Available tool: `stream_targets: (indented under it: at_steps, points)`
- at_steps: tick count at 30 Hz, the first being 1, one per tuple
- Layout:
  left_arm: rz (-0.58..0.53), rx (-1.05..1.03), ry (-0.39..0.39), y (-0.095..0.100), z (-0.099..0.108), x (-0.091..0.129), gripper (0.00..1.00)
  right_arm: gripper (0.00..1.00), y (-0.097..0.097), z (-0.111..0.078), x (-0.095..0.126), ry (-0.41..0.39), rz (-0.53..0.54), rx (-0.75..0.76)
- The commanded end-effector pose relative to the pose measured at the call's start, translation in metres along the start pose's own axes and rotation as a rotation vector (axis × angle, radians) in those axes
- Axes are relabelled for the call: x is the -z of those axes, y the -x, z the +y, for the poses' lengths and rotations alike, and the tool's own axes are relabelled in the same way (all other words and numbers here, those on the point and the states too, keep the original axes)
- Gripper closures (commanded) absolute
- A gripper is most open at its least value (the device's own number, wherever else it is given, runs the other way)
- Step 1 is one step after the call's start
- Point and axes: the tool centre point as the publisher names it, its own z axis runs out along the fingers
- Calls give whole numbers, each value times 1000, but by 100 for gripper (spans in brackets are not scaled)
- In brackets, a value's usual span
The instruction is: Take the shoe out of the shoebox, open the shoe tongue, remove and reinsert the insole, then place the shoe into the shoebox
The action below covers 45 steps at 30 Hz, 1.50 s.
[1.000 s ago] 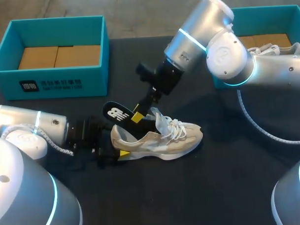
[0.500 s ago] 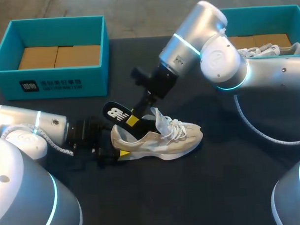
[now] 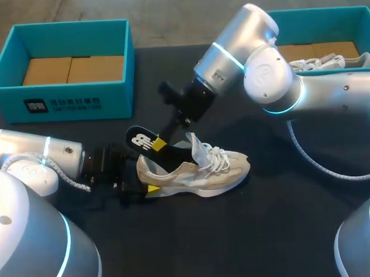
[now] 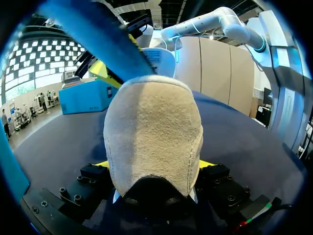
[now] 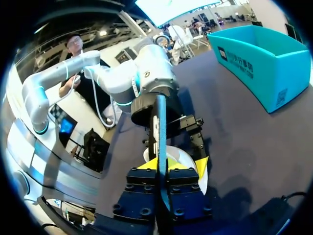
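Note:
A beige shoe (image 3: 198, 168) with white laces sits upright on the dark table, toe pointing right. My left gripper (image 3: 145, 183) comes in low from the left and is shut on the shoe's heel (image 4: 151, 127), one yellow tip on each side. A black insole (image 3: 138, 140) with a white logo sticks up out of the shoe's opening, slanting left. My right gripper (image 3: 160, 142) reaches down from the right and is shut on this insole. In the right wrist view the insole (image 5: 160, 127) stands edge-on between the closed fingers of the right gripper (image 5: 166, 166).
A teal box (image 3: 62, 97) with brown cardboard inside stands at the back left. A second teal box (image 3: 326, 15) at the back right holds another pale shoe (image 3: 322, 62). My right arm spans the table's middle above the shoe.
My right gripper slid a little left along the insole and closed on it. The shoe and my left gripper stayed still.

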Motion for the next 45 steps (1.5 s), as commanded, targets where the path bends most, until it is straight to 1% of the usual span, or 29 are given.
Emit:
stream_targets:
  at_steps: [1, 4, 12, 15, 20, 25, 26, 44, 45]
  points:
    - [1, -1, 3, 1, 2, 1, 100, 100, 0, 8, 0, 35, -18, 12]
    - [1, -1, 3, 1, 2, 1, 100, 100, -1, 17, 4, 66, -41, 30]
    - [1, -1, 3, 1, 2, 1, 100, 100, -5, 55, 27, 83, -136, 126]
    - [1, -1, 3, 1, 2, 1, 100, 100, -7, 72, 34, 113, -186, 161]
    - [1, -1, 3, 1, 2, 1, 100, 100, -16, 102, 43, 142, -244, 238]
    - [1, -1, 3, 1, 2, 1, 100, 100, -22, 122, 48, 174, -276, 284]
    - [1, -1, 3, 1, 2, 1, 100, 100, -24, 126, 49, 196, -288, 298]
    - [1, -1, 3, 1, 2, 1, 100, 100, -24, 126, 49, 196, -288, 298]
    - [1, -1, 3, 1, 2, 1, 100, 100, -25, 130, 51, 205, -286, 297]
